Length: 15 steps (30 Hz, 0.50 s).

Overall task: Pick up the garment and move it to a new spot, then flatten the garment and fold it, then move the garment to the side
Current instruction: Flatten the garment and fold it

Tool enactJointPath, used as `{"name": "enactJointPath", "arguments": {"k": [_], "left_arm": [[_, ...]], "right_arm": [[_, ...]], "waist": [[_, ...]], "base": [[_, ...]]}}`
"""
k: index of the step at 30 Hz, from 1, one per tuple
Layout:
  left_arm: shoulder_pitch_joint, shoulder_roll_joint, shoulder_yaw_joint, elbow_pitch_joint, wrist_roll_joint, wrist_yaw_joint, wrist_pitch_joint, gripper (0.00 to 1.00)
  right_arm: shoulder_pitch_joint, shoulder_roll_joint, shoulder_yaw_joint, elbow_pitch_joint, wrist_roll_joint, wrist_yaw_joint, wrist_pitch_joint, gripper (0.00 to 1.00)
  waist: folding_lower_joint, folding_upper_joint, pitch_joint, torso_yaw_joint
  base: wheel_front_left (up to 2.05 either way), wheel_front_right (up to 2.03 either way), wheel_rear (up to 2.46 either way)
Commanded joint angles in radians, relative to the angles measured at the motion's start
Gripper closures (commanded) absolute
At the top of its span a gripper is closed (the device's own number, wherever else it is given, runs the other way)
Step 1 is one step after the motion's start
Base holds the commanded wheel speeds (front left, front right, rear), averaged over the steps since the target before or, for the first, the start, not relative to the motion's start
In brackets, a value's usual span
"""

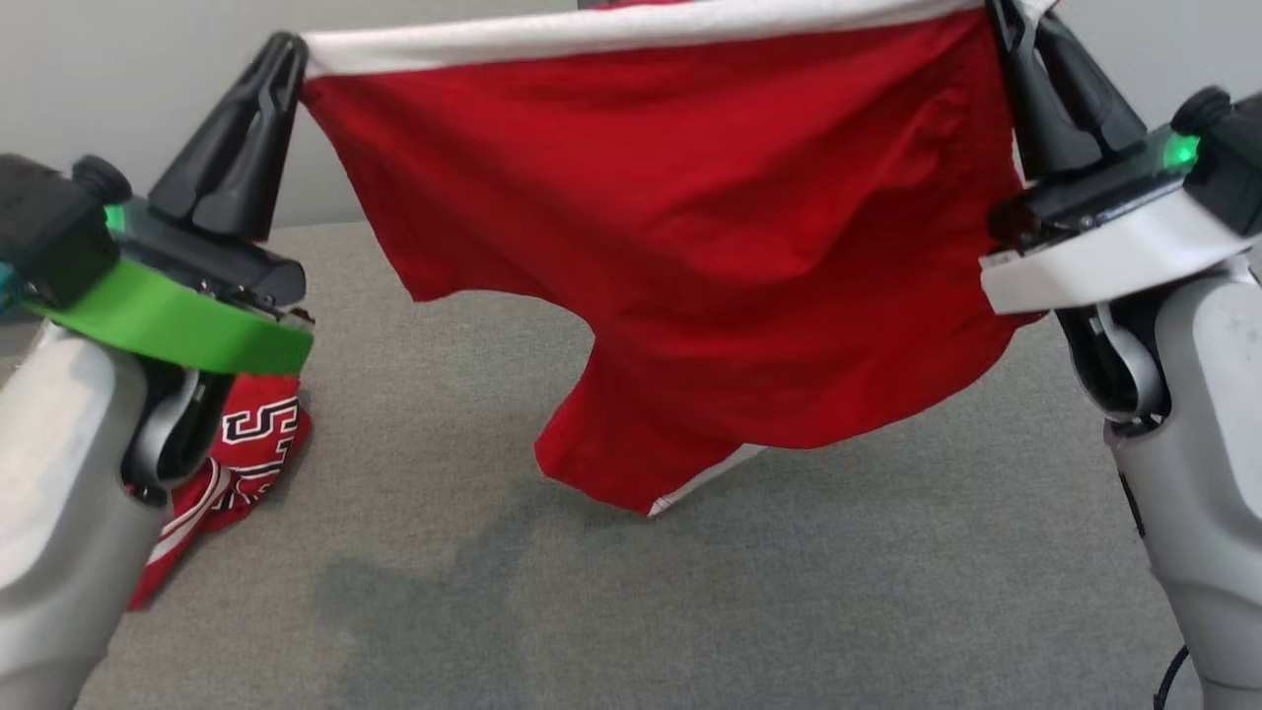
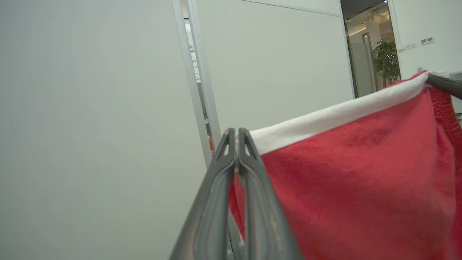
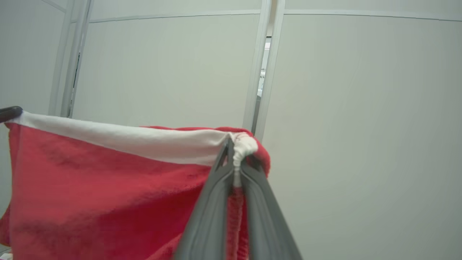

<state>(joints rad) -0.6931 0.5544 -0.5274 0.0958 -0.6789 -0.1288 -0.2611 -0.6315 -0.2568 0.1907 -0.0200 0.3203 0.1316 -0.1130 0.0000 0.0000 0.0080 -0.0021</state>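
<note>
1. Left pincer [image 1: 287, 49] is clenched on one end of the white band of the garment [image 1: 690, 217]. The right pincer [image 1: 1002, 25] grasps the other end, with cloth bunched between its fingers.
2. Between them the garment hangs stretched, apparently clear of the grey table [image 1: 789, 611] beneath.
3. Below the left pincer lies another red cloth [image 1: 246, 444] with white lettering.
4. Likely step: carrying it to a new spot. The next move calls for lowering both ends together, kept taut, so it lands flat.

Top of garment [image 1: 690, 197] cropped — printed cloth [image 1: 258, 434] half-hidden.
</note>
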Motion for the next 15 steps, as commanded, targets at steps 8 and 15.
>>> {"name": "enactJointPath", "arguments": {"k": [8,15], "left_arm": [[-0.237,0.009,-0.058,0.137,-0.037,-0.003,-0.003,1.00],[-0.458,-0.007,0.017,0.232,-0.015,-0.003,-0.003,1.00]], "right_arm": [[-0.252,0.030,0.056,0.183,-0.099,-0.002,-0.013,1.00],[-0.520,0.096,-0.001,0.395,-0.247,-0.002,-0.100,1.00]], "waist": [[0.0000,0.0000,0.216,-0.021],[0.0000,0.0000,0.374,-0.025]], "base": [[0.00,0.00,0.00],[0.00,0.00,0.00]]}}
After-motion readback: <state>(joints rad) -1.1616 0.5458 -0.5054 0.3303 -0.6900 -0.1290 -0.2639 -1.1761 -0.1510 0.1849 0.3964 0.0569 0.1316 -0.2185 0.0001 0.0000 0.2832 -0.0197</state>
